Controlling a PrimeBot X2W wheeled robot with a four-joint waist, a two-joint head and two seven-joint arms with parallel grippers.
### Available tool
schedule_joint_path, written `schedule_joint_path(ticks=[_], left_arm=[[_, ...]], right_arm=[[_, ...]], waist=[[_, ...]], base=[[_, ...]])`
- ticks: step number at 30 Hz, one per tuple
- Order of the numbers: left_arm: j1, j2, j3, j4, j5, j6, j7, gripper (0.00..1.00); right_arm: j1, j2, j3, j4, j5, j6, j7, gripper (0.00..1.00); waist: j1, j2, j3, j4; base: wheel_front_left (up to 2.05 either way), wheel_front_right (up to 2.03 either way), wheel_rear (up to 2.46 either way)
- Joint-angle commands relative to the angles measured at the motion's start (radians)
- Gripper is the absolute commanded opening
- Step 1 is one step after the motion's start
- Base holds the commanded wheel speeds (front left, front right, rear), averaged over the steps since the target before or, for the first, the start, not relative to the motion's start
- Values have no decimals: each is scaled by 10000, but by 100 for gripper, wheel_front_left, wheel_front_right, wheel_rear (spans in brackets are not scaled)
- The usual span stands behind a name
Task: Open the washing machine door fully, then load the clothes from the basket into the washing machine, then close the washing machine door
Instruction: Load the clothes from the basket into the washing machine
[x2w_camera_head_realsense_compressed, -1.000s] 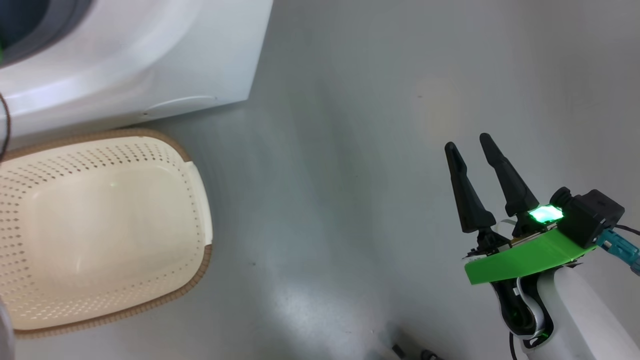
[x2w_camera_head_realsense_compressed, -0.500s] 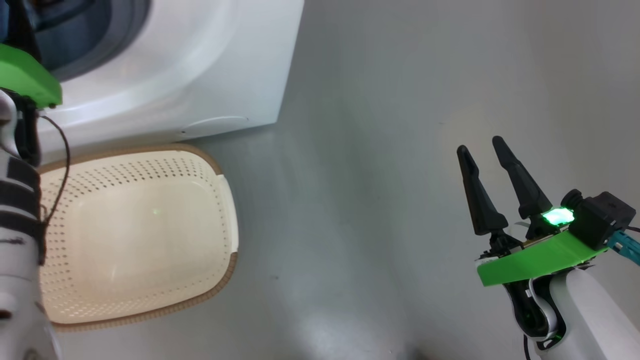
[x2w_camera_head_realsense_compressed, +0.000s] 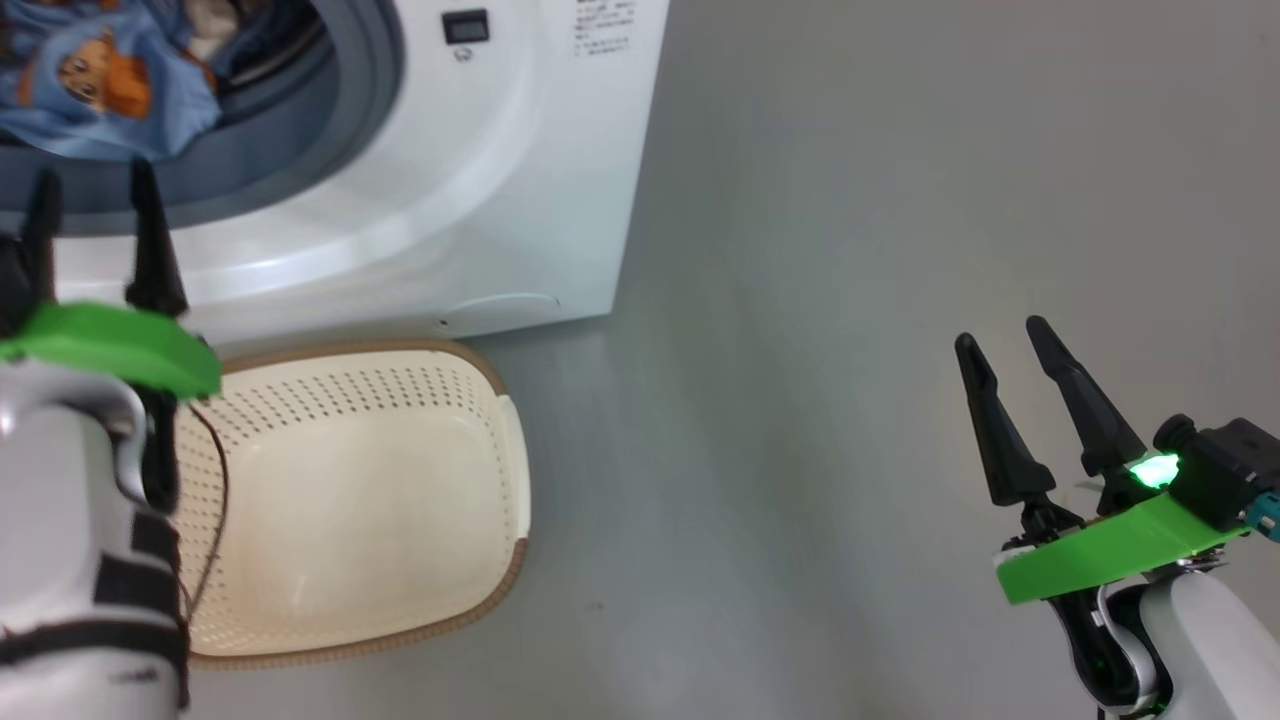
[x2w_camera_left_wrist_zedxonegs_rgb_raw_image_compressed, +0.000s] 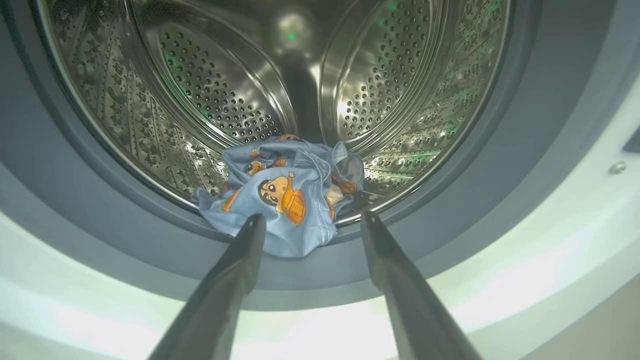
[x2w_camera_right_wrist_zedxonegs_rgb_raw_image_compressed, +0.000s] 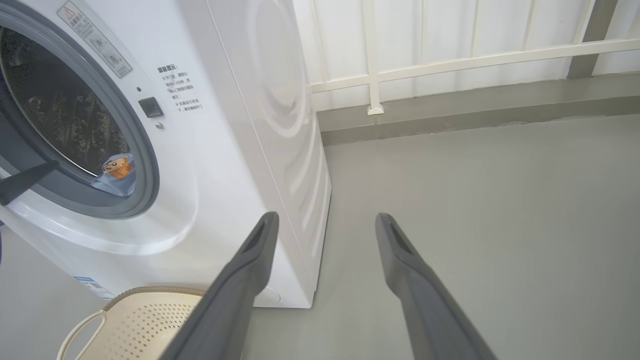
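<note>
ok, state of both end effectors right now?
Left end effector: open, holding nothing.
Right end effector: open, holding nothing.

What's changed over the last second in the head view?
The head camera swung toward the washing machine, bringing the clothes in its drum into view. The left gripper drew back from the drum mouth, fingers open and empty. Unchanged: the basket stays empty, and the right gripper stays open over the floor.
</note>
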Motion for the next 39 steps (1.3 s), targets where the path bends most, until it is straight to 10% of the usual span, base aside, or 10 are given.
schedule_joint_path(ticks=[1,39], left_arm=[[597,263,233,-603,-48,-39,-63,100],[7594,-948,843,-5375,-99,-446,-64,100]], right_arm=[[284,-268,94,-163,-124,44,-80,100],[2742,-752,-370,-10,-230,44,-80,100]], waist=[[2,0,-504,356],[2,0,-3529,1262]], base=[[0,0,0],[0,0,0]])
